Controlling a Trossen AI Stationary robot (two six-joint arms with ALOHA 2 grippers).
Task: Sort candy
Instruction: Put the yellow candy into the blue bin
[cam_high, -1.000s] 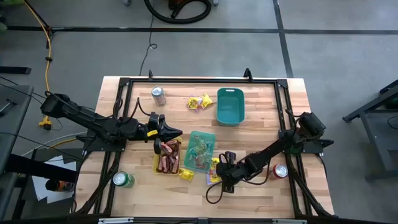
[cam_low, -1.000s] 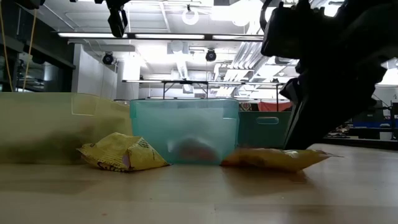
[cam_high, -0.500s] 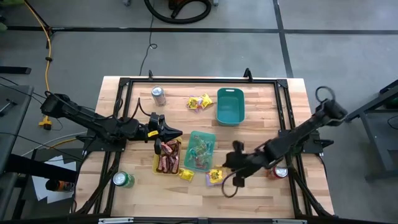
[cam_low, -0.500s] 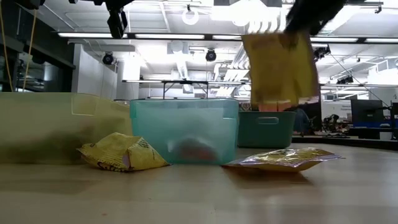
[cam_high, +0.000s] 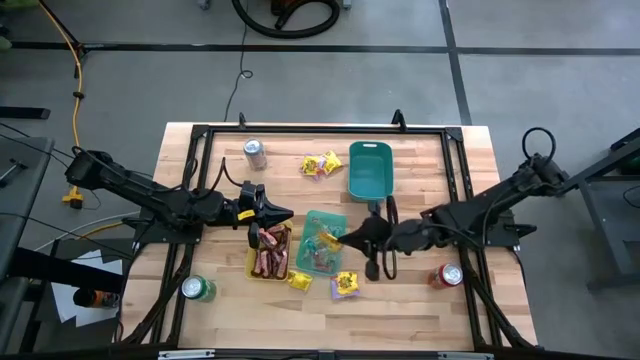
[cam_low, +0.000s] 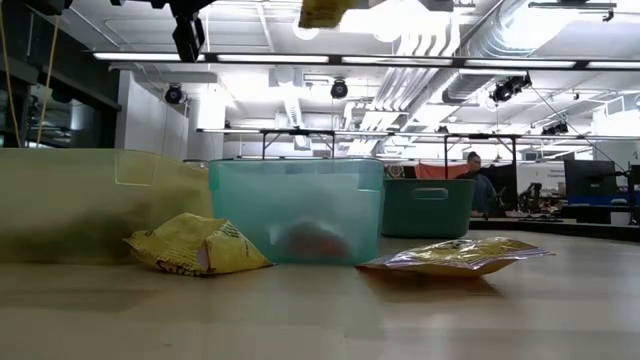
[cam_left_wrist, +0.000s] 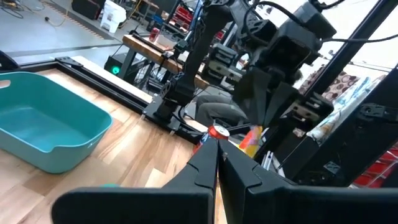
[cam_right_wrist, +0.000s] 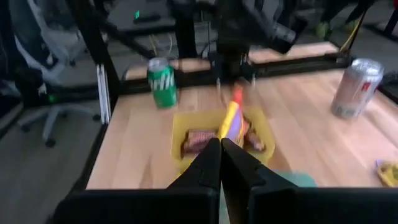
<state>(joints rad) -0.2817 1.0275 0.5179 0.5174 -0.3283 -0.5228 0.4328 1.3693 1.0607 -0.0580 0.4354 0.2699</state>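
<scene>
Right now, high view: right gripper (cam_high: 345, 240) sits centre frame at the right edge of the small teal tray (cam_high: 322, 222), fingers pinched tight on a yellow packet (cam_high: 331, 242) held in the air; left gripper (cam_high: 285, 212) waits left of centre, above the yellow tray (cam_high: 252, 262) w/ red-brown bars (cam_high: 270, 255), fingers fully closed, nothing in them. More yellow packets lie top centre (cam_high: 322, 165) by the big teal tray (cam_high: 370, 170) and lower centre (cam_high: 347, 284) on the bench (cam_high: 420, 310). Low view: one crumpled packet (cam_low: 195, 245) lower left and a flat one (cam_low: 455, 254) lower right rest on the bench either side of the teal tray (cam_low: 296, 210); the held packet (cam_low: 322, 10) shows at the top edge. Left wrist view: closed fingertips point towards the other arm, packet (cam_left_wrist: 250, 140) dangling mid-frame. Right wrist view: packet (cam_right_wrist: 231, 122) hangs from the closed tips, over the yellow tray (cam_right_wrist: 180, 127). Handling, my guess: packets are v. light, soft, crinkly foil, prob. slippery; pinch a sealed edge or corner, not the puffy middle, or it may slip or swing.
</scene>
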